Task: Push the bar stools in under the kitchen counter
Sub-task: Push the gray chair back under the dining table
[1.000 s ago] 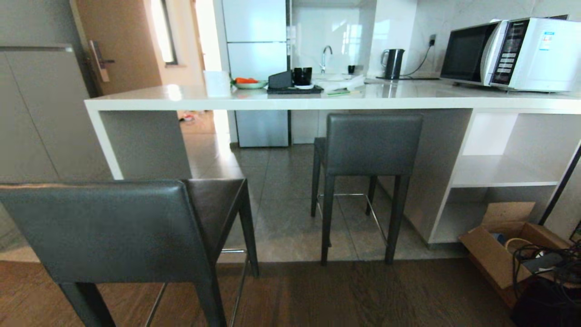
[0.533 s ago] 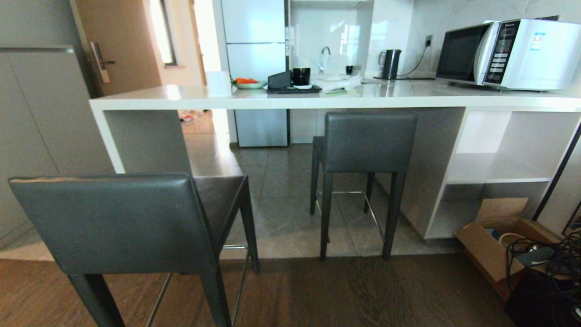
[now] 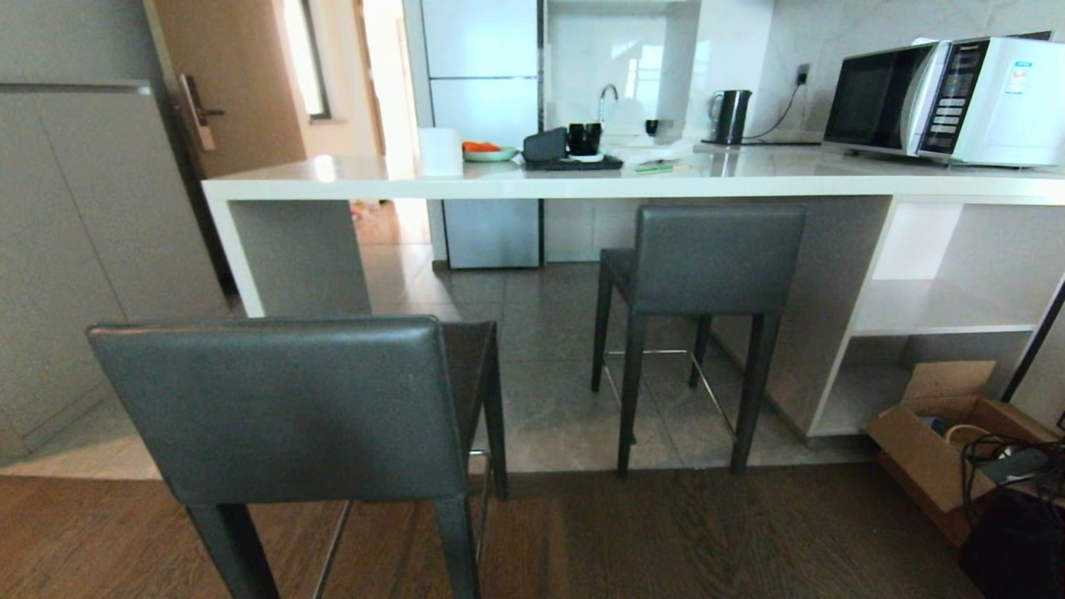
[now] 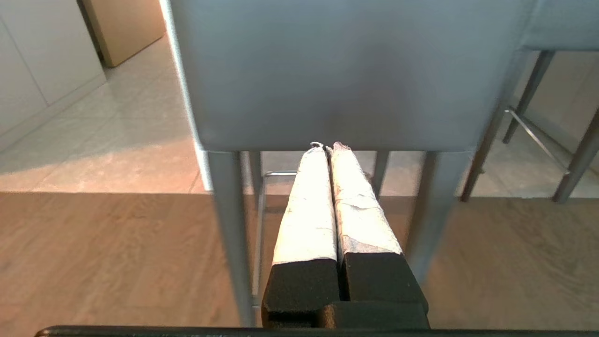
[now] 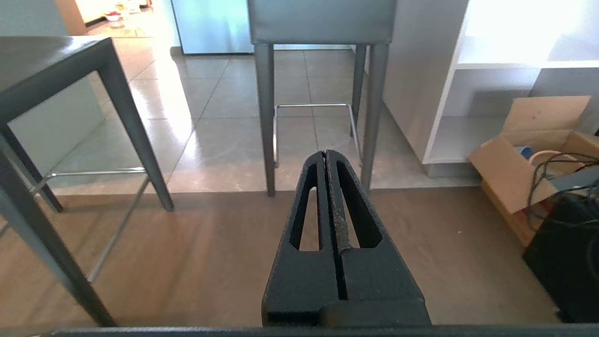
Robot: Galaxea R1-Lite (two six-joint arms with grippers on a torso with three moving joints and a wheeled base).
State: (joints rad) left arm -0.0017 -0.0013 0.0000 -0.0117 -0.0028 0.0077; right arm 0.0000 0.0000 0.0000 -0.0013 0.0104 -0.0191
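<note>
While near stool [image 3: 299,408] stands clear, far stool [image 3: 715,258] meets counter [image 3: 349,185].

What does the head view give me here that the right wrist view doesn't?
Only the head view shows the kitchen counter top with the microwave and kettle, plus the near bar stool's backrest well short of the counter. Only the right wrist view shows the right gripper, shut, low over the wood floor. Both show the far bar stool by the shelf cubbies and the cardboard box.
</note>
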